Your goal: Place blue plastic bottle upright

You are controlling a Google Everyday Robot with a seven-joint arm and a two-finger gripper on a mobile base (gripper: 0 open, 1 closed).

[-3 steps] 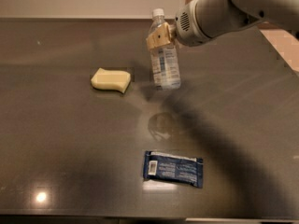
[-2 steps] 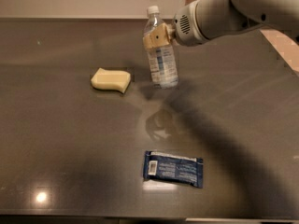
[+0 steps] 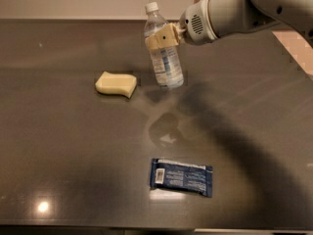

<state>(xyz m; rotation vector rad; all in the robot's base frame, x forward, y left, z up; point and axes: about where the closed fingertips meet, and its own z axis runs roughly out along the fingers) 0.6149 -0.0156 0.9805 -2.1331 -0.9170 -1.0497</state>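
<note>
At far centre, the end effector (image 3: 164, 37) grips the likely light, crushable blue plastic bottle (image 3: 168, 67) near its shoulder.

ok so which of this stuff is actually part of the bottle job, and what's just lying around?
Job:
- bottle, cap up, slightly tilted
- gripper, top centre over the far side of the table, jaws clamped on the bottle's upper part

Lying about:
- yellow sponge, left of the bottle
- dark-blue wrapper, flat, near the front edge
</note>
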